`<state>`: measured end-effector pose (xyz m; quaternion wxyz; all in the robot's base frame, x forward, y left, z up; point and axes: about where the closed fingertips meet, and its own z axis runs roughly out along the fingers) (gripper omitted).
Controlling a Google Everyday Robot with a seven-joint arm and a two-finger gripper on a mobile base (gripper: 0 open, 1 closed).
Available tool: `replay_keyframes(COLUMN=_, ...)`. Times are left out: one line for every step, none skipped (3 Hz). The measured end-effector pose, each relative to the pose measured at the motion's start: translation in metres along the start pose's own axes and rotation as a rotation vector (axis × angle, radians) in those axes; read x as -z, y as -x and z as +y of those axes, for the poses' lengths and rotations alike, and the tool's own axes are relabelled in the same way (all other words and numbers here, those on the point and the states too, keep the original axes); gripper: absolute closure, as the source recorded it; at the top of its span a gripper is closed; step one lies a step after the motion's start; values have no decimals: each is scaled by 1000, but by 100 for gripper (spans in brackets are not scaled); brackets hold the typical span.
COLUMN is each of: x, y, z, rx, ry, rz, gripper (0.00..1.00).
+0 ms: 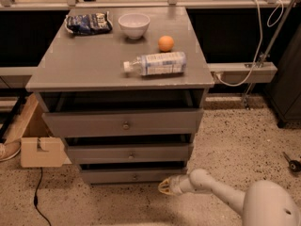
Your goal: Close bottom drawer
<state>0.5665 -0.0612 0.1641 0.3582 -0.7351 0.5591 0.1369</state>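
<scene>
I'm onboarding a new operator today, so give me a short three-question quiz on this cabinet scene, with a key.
1. True or false: the water bottle on the cabinet top stands upright.
2. Where is the gripper? A) resting on the cabinet top; B) low near the floor, by the right part of the bottom drawer front; C) raised high above the cabinet.
3. Fill in: the round fruit near the white bowl is an ______.

Key: 1 false, it lies on its side; 2 B; 3 orange.
</scene>
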Motion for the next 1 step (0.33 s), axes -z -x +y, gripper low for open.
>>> replay_keyframes(x=29, y=-9, z=40, rx=6, ry=71, rz=-71, gripper=100)
